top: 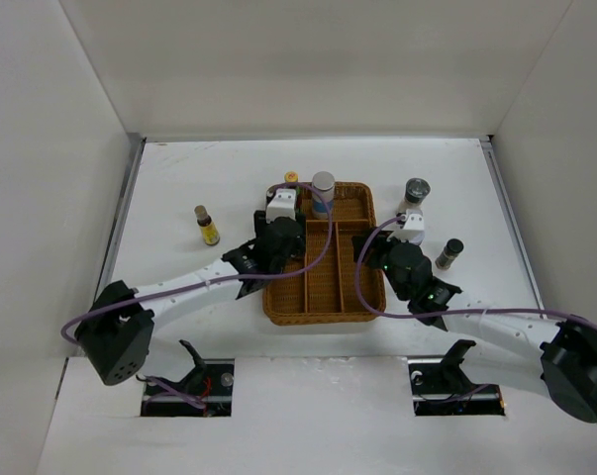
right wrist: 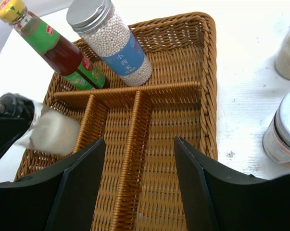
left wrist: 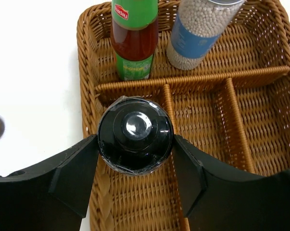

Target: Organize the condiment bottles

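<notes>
My left gripper (top: 275, 245) is shut on a black-capped bottle (left wrist: 135, 134) with white contents and holds it tilted over the left long compartment of the wicker tray (top: 369, 297). In the tray's far compartment stand a green bottle with a red label and yellow cap (left wrist: 134, 38) and a blue-labelled jar of white beads with a silver cap (left wrist: 201, 33). My right gripper (right wrist: 140, 178) is open and empty above the tray's right long compartment. It sees the held bottle (right wrist: 48, 132) at its left.
A small yellow-capped bottle (top: 207, 226) stands on the table left of the tray. Right of the tray are a grey-capped jar (top: 415, 193), a black-capped bottle (top: 449, 252) and a white jar with a red-rimmed lid (right wrist: 285, 130). White walls enclose the table.
</notes>
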